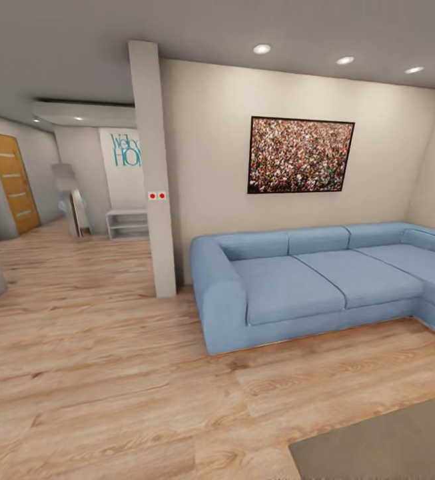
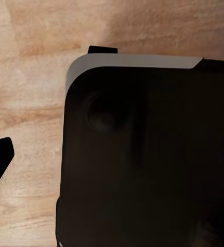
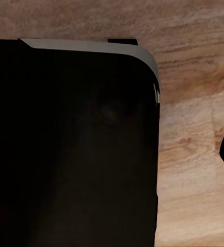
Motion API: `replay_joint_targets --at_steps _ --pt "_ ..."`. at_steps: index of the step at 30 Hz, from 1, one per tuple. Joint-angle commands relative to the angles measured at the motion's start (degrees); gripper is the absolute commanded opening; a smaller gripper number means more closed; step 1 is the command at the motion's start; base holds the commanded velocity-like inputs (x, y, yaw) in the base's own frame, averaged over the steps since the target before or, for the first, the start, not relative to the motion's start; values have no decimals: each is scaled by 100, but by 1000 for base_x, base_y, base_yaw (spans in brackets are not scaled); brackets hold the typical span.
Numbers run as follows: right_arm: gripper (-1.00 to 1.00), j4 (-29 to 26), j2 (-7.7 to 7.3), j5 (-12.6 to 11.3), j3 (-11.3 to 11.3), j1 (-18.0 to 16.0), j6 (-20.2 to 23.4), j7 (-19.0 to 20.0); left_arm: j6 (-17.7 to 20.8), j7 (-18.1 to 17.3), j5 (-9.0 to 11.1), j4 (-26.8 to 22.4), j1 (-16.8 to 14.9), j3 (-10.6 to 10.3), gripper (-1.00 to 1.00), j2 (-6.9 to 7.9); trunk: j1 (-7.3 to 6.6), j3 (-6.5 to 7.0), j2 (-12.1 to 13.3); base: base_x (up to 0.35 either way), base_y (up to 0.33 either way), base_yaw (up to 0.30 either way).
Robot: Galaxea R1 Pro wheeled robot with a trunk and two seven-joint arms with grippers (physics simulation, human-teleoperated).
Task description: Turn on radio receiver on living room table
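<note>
— Grey surface point(image 1: 390, 443), just its corner at the lower right of the head view; the radio can't be seen from here.
— Past it?
— Plank floor point(image 1: 110, 373), blue sofa point(image 1: 310, 283), a framed picture point(image 1: 300, 155).
— Jaws?
— Can't tell; both wrist views look past a dark body point(image 2: 142, 159) at floor.
— Handling?
— Likely light and rigid, liable to slide on gloss; press its dial gently, steadying the case.

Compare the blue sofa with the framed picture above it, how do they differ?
The blue sectional sofa stands on the wood floor; the framed picture hangs on the wall. The sofa is one plain blue; the picture is a speckled multicoloured pattern in a dark frame. The sofa is far wider. Both sit along the same wall.
</note>
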Motion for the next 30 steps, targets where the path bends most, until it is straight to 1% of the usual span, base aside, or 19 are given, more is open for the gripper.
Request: replay_joint_targets --at_steps 1,26,30 --pt "100 0 0 0 0 0 0 0 0 0 0 0 0 0 100 0 0 4 0 0 0 -266" --pt "100 0 0 48 26 0 0 0 5 8 0 0 0 -2 100 0 0 12 0 0 0 -281" --pt "100 0 0 45 26 0 0 0 1 -6 0 0 0 -7 100 6 0 12 0 104 34 -155"
